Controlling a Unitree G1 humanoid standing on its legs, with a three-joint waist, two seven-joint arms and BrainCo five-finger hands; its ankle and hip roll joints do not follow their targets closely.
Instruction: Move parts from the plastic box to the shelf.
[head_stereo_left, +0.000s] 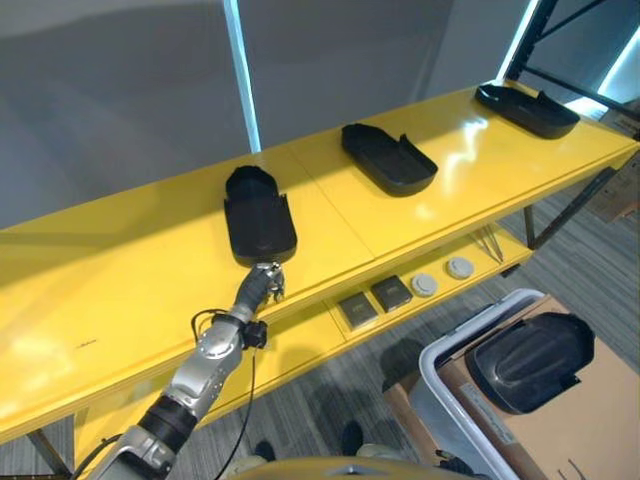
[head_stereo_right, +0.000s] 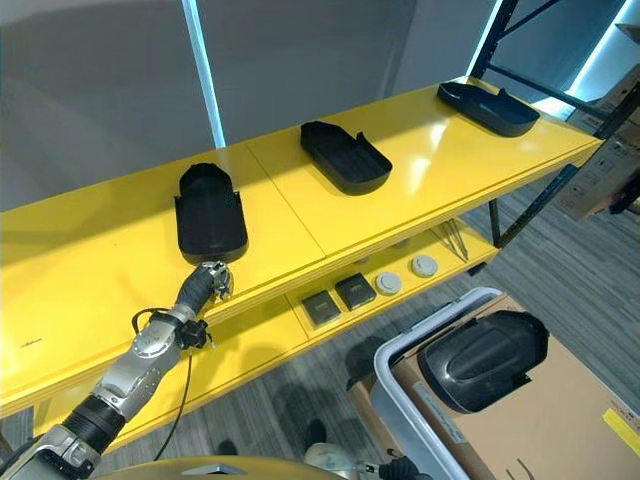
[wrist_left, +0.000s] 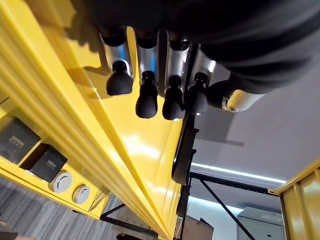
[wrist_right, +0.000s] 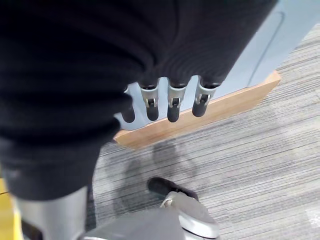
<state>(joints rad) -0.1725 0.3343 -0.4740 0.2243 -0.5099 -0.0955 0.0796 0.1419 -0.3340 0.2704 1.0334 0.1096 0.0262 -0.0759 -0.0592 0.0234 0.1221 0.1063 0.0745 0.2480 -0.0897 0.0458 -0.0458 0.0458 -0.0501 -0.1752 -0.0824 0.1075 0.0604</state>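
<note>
1. Resting on the long yellow metal shelf (head_stereo_left: 120, 290) are three black plastic shell parts; the nearest part (head_stereo_left: 258, 215) lies just past the left hand (head_stereo_left: 262, 284), whose fingers are closed, holding nothing.
2. One black part (head_stereo_left: 530, 362) waits in the grey plastic box (head_stereo_left: 440, 385), far to the hand's right.
3. Hanging low, the right hand (wrist_right: 165, 102) is empty, fingers relaxed.

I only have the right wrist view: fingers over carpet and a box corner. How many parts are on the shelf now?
Observer: Three. One black moulded plastic part lies nearest the robot, a second part mid-shelf, a third part at the far end.
Operator: Is the left hand holding one?
Observer: No. The left hand is closed and empty at the front edge of the yellow metal shelf, right by the nearest part's end.
Operator: Anything in the box?
Observer: One more black part lies in the grey plastic box.
</note>
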